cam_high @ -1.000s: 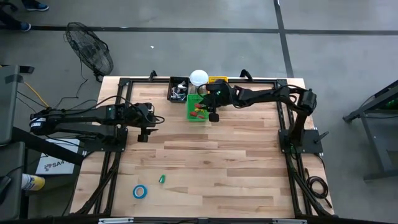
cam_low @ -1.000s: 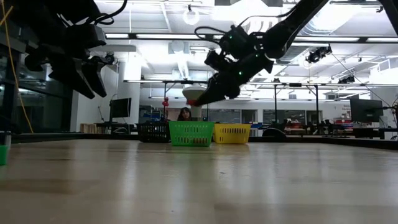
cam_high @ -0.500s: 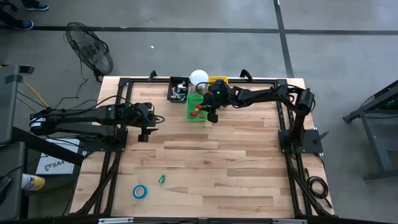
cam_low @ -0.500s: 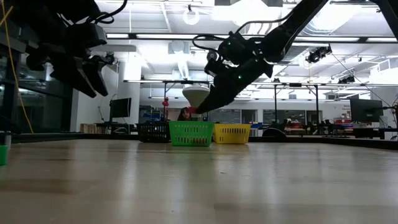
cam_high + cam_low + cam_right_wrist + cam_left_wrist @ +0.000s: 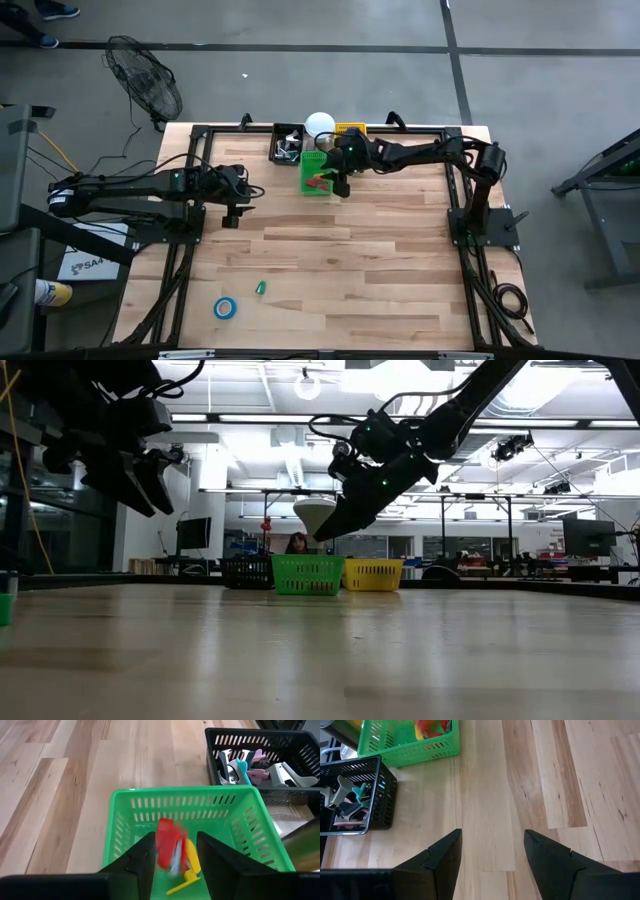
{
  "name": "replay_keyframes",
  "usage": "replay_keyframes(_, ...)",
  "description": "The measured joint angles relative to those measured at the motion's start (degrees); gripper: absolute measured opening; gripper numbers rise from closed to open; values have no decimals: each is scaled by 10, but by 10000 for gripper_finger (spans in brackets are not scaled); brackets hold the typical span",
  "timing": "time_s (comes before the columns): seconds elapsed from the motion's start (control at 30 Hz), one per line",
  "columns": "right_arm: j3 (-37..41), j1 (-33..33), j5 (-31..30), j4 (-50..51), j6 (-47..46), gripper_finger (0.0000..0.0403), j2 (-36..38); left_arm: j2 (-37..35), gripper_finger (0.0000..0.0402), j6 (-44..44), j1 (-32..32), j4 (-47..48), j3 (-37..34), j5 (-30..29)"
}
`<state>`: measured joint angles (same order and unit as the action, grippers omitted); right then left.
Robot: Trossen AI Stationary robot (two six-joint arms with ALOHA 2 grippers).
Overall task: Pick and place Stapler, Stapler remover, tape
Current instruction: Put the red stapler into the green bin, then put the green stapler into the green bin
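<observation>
A red stapler [image 5: 167, 847] shows blurred inside the green basket [image 5: 125, 820], beside a yellow stapler [image 5: 191, 860]; it also shows in the high view [image 5: 320, 181]. My right gripper [image 5: 175, 840] is open and empty above that basket [image 5: 315, 172], fingers slanting down [image 5: 328, 532]. My left gripper [image 5: 492, 837] is open and empty, held above the table's left part [image 5: 232, 214]. A blue tape roll [image 5: 225, 307] lies flat near the table's near left edge, with a small green thing [image 5: 260, 287] beside it.
A black basket [image 5: 287, 146] with several staple removers [image 5: 250, 767] stands left of the green one. A yellow basket [image 5: 350, 129] and a white jar [image 5: 319, 124] stand at the far edge. Bare wood table [image 5: 350, 270] spreads across the middle and near right.
My right gripper has let go of the red stapler. One second ago it showed at the fingertips above the green basket; now it has dropped clear of them into the basket. The gripper has tipped a little lower toward the basket.
</observation>
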<state>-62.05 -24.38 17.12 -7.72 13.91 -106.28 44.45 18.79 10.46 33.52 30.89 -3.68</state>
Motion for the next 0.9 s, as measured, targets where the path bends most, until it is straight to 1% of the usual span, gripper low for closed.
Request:
replay_keyframes(0.27, -28, 0, 0, 24, 7, 159, 0, 0, 209, 0, 0, 0, 0, 0)
replay_keyframes(0.57, -33, 0, 0, 50, 14, 161, 0, 0, 209, -7, 0, 0, 0, 0)
replay_keyframes(0.9, -33, 0, 0, 52, 21, 161, 0, 0, 209, -16, 0, 0, 0, -3)
